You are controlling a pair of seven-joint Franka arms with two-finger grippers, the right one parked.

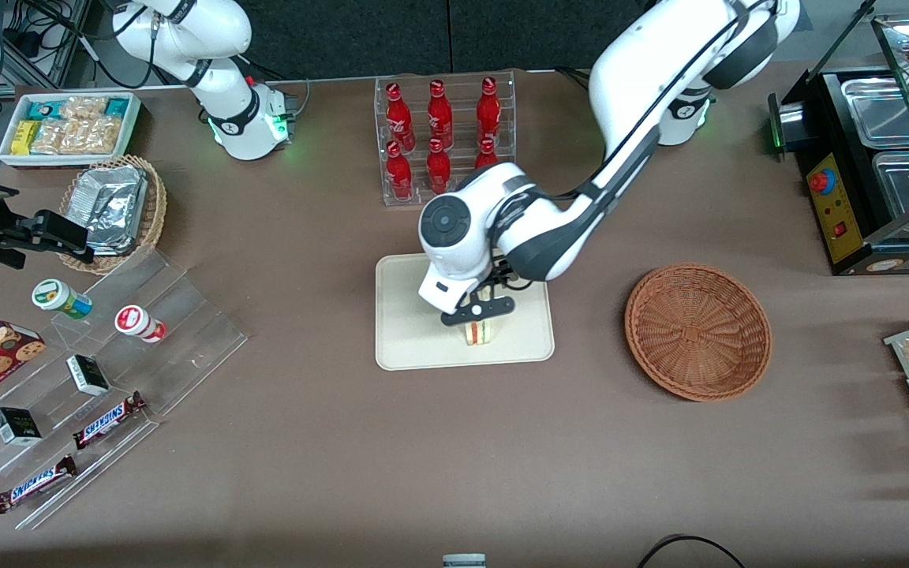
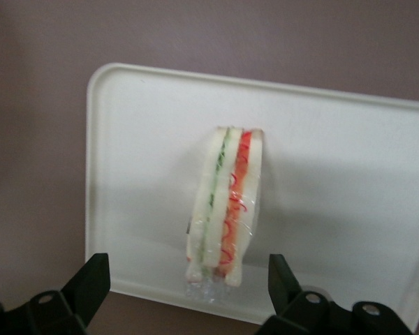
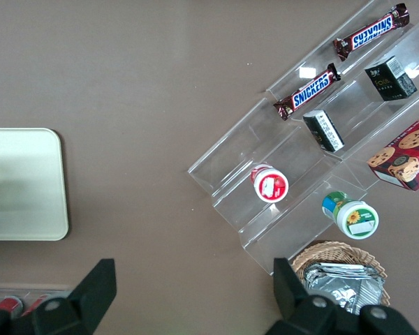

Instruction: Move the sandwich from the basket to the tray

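Observation:
The sandwich (image 1: 478,332) lies in its clear wrap on the cream tray (image 1: 407,331), near the tray's middle. The left wrist view shows it too (image 2: 227,199), with green and red filling on its cut edge, resting on the tray (image 2: 140,139). My left gripper (image 1: 476,310) hangs well above the sandwich, open, with the black fingers (image 2: 91,279) standing wide apart and not touching it. The reddish-brown wicker basket (image 1: 697,331) stands empty beside the tray, toward the working arm's end of the table.
A clear rack of red bottles (image 1: 445,134) stands farther from the front camera than the tray. Acrylic display steps (image 1: 107,339) with snacks, a tan foil basket (image 1: 115,209) and a white snack box (image 1: 68,126) lie toward the parked arm's end. A food warmer (image 1: 873,158) stands at the working arm's end.

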